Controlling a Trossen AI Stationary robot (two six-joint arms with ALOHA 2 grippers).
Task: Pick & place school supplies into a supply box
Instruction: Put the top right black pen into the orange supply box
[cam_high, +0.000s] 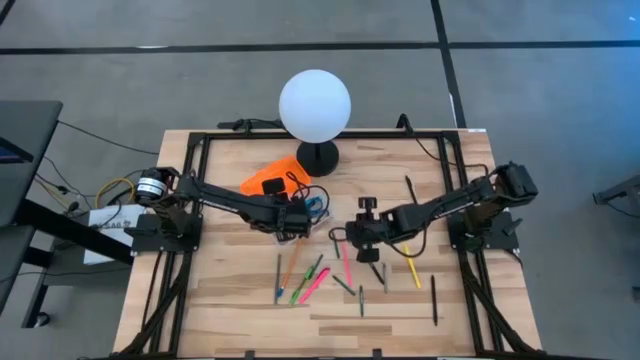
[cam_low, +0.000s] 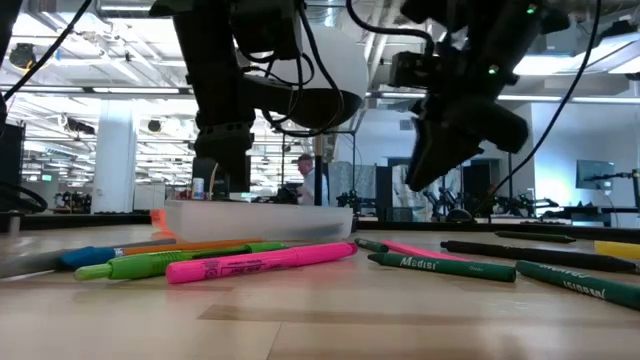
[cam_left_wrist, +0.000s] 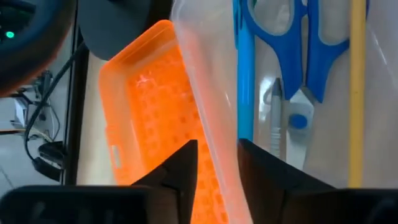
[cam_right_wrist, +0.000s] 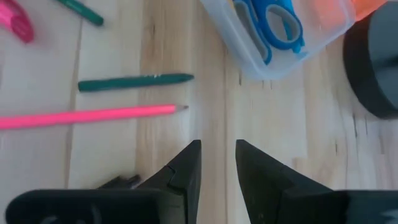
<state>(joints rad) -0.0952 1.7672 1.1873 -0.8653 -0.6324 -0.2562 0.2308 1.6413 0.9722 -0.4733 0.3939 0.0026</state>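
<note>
Your table (cam_high: 230, 300) carries, from largest to smallest: a white globe lamp (cam_high: 315, 104) on a dark base at the far edge; the clear box (cam_right_wrist: 273, 53) with its orange lid (cam_left_wrist: 155, 118) open beside it, just in front of the lamp; and loose pens and markers spread across the near half. Your left gripper (cam_left_wrist: 217, 165) sits over the box with its fingers slightly apart astride the clear wall, nothing held between them. Your right gripper (cam_right_wrist: 217, 163) hangs above bare wood near the box corner, fingers a narrow gap apart and empty. Inside the box you have blue-handled scissors (cam_left_wrist: 292, 50), a blue pen (cam_left_wrist: 245, 81) and a yellow pencil (cam_left_wrist: 356, 93). Outside it lie a pink highlighter (cam_low: 262, 263), a green marker (cam_low: 180, 262), a pink pencil (cam_right_wrist: 87, 116) and a dark green pen (cam_right_wrist: 134, 81).
</note>
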